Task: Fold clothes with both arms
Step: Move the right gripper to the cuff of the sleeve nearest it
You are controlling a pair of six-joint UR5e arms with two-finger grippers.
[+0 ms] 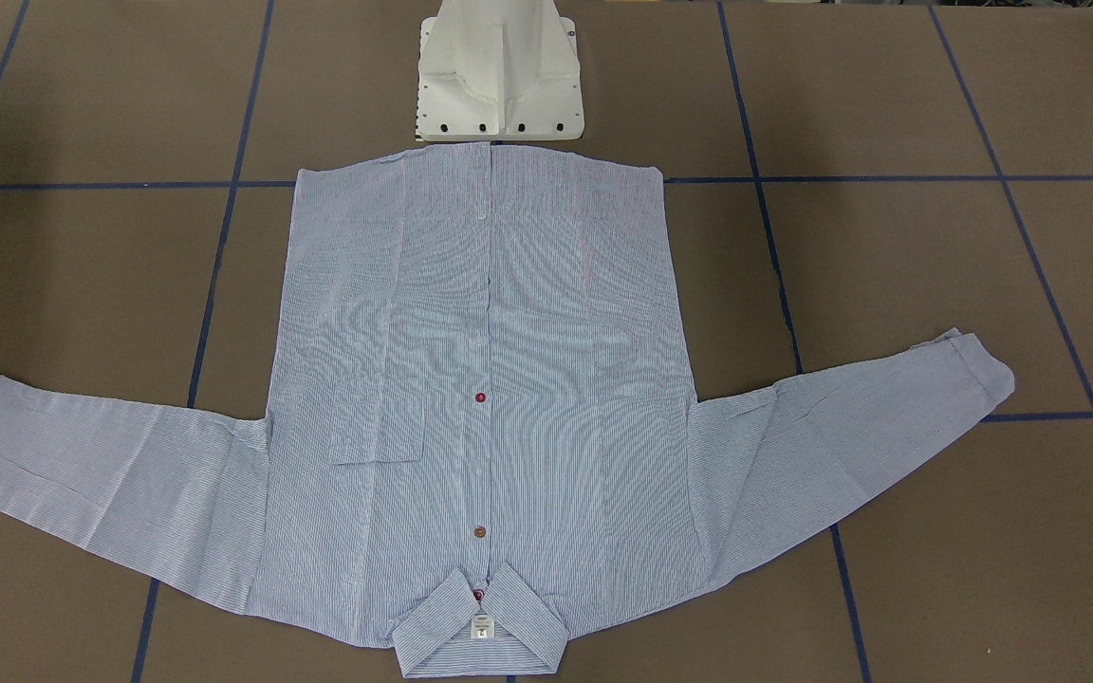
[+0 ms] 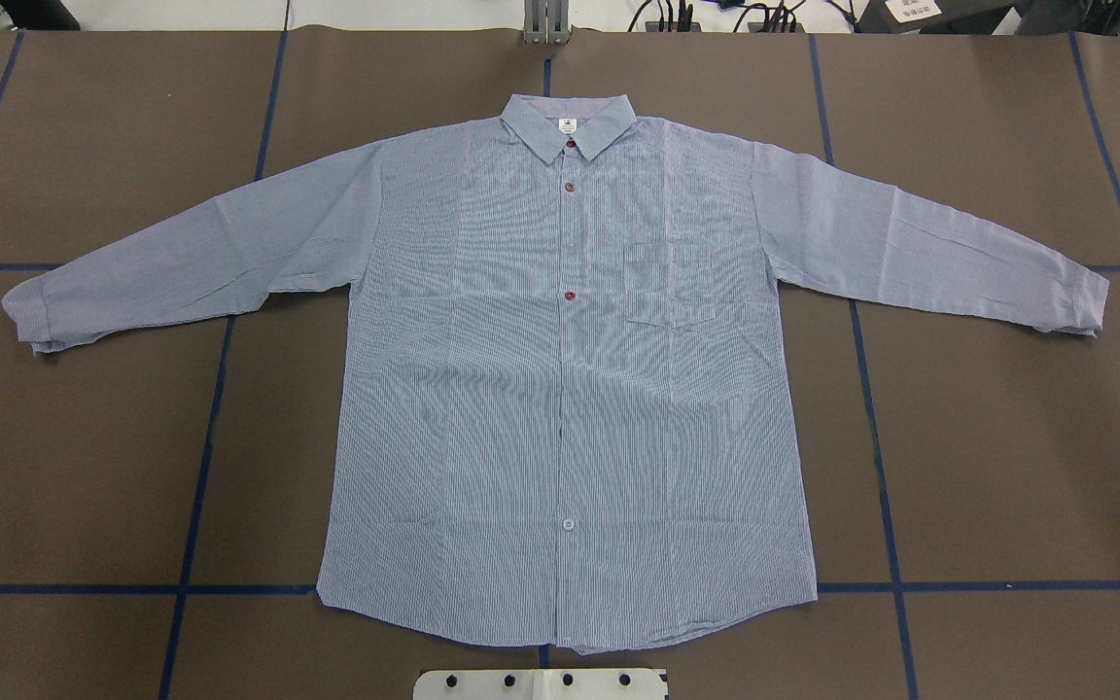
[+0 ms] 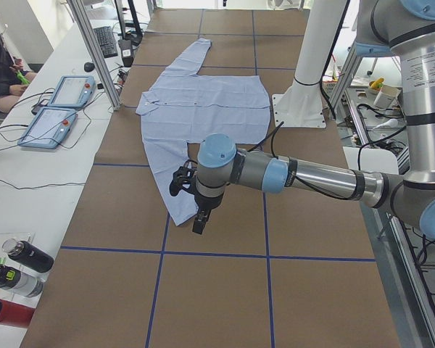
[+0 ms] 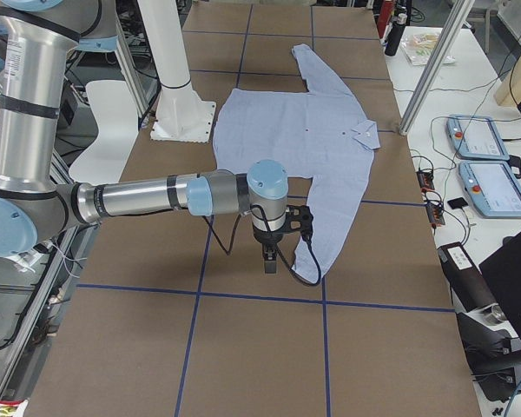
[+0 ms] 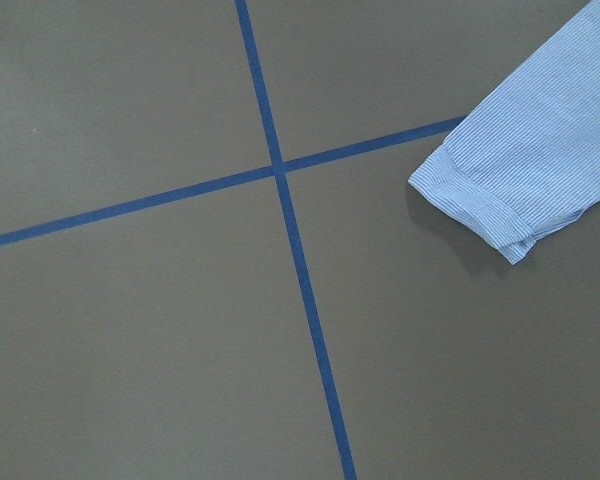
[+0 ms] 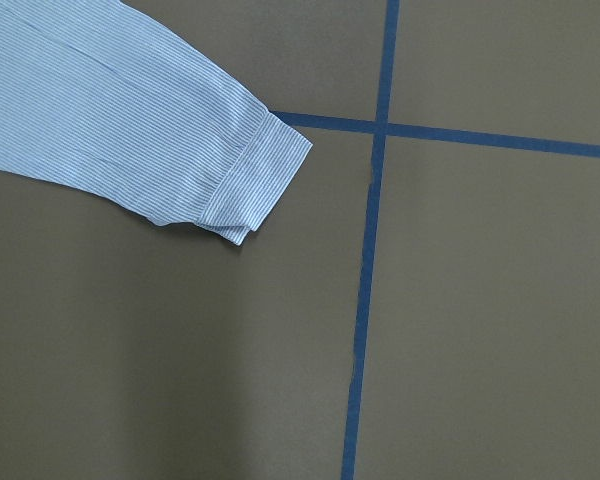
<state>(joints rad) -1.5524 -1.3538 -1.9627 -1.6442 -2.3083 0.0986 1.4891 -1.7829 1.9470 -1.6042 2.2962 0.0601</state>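
The light blue striped shirt (image 2: 570,389) lies flat and face up on the brown table, buttoned, both sleeves spread out, collar (image 2: 568,124) on the side far from the robot. My left gripper (image 3: 198,222) hangs above the table beyond the shirt's right sleeve cuff (image 5: 480,190). My right gripper (image 4: 270,262) hangs above the table beyond the left sleeve cuff (image 6: 250,180). Both grippers show only in the side views, so I cannot tell whether they are open or shut. Neither touches the shirt.
The white pedestal base (image 1: 499,85) stands just behind the shirt's hem. Blue tape lines (image 2: 200,467) grid the table. Teach pendants (image 3: 54,109), bottles (image 3: 22,257) and a seated person (image 3: 0,65) are at a side bench. Metal frame posts (image 4: 425,69) stand along the far edge.
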